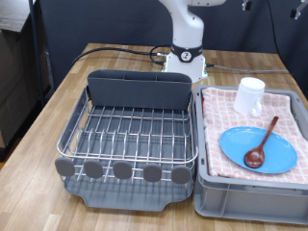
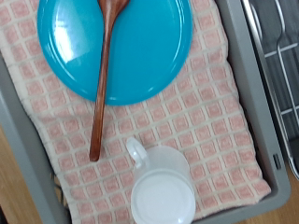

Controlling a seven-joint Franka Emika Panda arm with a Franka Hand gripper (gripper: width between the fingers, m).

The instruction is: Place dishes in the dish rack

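The light-blue plate (image 1: pixel 258 149) lies on the checked cloth in the grey crate at the exterior view's right. The dark wooden spoon (image 1: pixel 261 144) lies across it, bowl on the plate and handle over the cloth. The white cup (image 1: pixel 249 95) stands upside down on the cloth behind them. The silver wire dish rack (image 1: pixel 130 135) with its grey caddy (image 1: pixel 140 89) stands at the left, holding no dishes. The wrist view looks down on the plate (image 2: pixel 140 47), spoon (image 2: pixel 105 79) and cup (image 2: pixel 163 191). The gripper's fingertips just show at the top right of the exterior view.
The grey crate (image 1: pixel 252 197) lined with red-and-white checked cloth (image 1: pixel 223 135) sits close against the rack's right side. Both stand on a wooden table (image 1: pixel 48 125). The robot base (image 1: pixel 186 60) and a black cable are behind the rack.
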